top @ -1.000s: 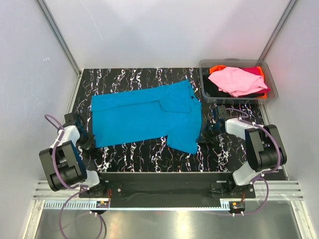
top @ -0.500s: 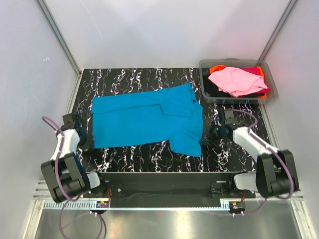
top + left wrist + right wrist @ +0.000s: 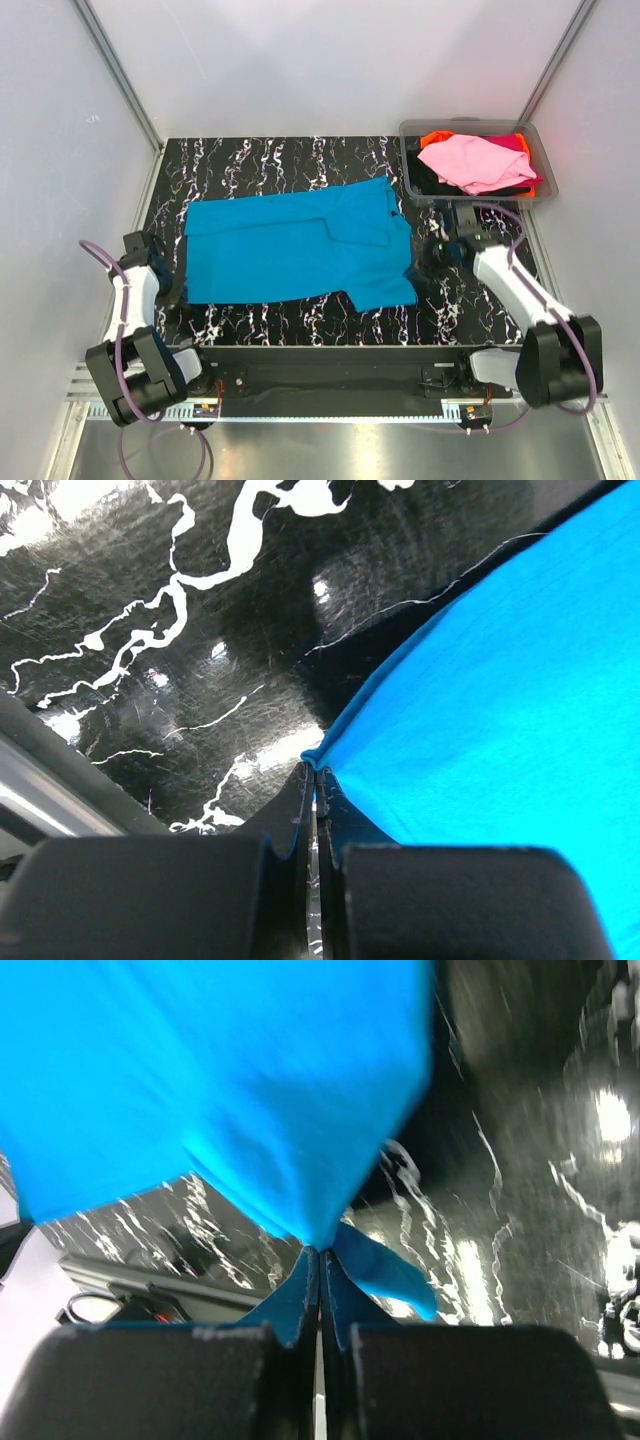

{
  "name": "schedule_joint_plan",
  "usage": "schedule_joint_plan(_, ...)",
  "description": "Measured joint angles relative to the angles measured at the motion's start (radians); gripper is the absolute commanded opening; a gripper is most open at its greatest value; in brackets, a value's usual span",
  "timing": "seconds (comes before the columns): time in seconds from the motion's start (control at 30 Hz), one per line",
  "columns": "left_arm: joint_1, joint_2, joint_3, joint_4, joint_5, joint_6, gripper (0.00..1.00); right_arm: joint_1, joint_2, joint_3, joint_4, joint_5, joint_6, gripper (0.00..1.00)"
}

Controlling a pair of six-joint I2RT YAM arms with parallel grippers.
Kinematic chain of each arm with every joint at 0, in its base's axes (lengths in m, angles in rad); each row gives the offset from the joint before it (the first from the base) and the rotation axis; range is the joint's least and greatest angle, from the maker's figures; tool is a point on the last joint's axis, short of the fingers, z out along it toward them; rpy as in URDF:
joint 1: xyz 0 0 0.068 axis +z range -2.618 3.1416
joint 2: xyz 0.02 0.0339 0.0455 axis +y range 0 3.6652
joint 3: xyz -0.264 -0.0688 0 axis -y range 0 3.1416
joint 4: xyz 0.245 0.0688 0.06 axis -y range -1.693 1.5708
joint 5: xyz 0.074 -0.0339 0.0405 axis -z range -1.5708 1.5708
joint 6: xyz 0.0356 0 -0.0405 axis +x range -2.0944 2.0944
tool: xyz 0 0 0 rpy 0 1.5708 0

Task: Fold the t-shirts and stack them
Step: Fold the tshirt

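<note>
A turquoise-blue t-shirt (image 3: 295,245) lies spread across the black marbled table. My left gripper (image 3: 172,285) is shut on its near left corner (image 3: 318,762), low over the table. My right gripper (image 3: 428,258) is shut on the shirt's right edge (image 3: 310,1225) and holds that part lifted, cloth hanging above the table. A light pink t-shirt (image 3: 472,162) lies on top of orange, magenta and black ones in the bin at the back right.
The clear grey plastic bin (image 3: 408,182) stands at the table's back right corner, just behind my right arm. White walls close in the table on three sides. A black rail runs along the near edge (image 3: 320,355).
Both grippers have risen with the shirt held, the right one further. The shirt is drawn out flatter and wider, and its right flap has shifted right.
</note>
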Motion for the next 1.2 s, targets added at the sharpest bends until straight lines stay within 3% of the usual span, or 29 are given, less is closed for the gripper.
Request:
schedule_joint_plan(0.23, -0.027, 0.093, 0.143, -0.012, -0.012, 0.026, 0.00, 0.000, 0.280, 0.337, 0.009, 0.026, -0.089, 0.00)
schedule_joint_plan(0.6, -0.069, 0.435, 0.418, 0.035, -0.026, 0.047, 0.00, 0.000, 0.618, 0.718, 0.012, 0.037, -0.156, 0.00)
schedule_joint_plan(0.97, -0.075, 0.622, 0.596, 0.037, -0.013, 0.050, 0.00, 0.000, 0.797, 0.916, -0.005, 0.038, -0.156, 0.00)
schedule_joint_plan(1.2, -0.084, 0.692, 0.672, 0.039, 0.013, 0.063, 0.00, 0.000, 0.843, 0.954, -0.023, 0.054, -0.165, 0.00)
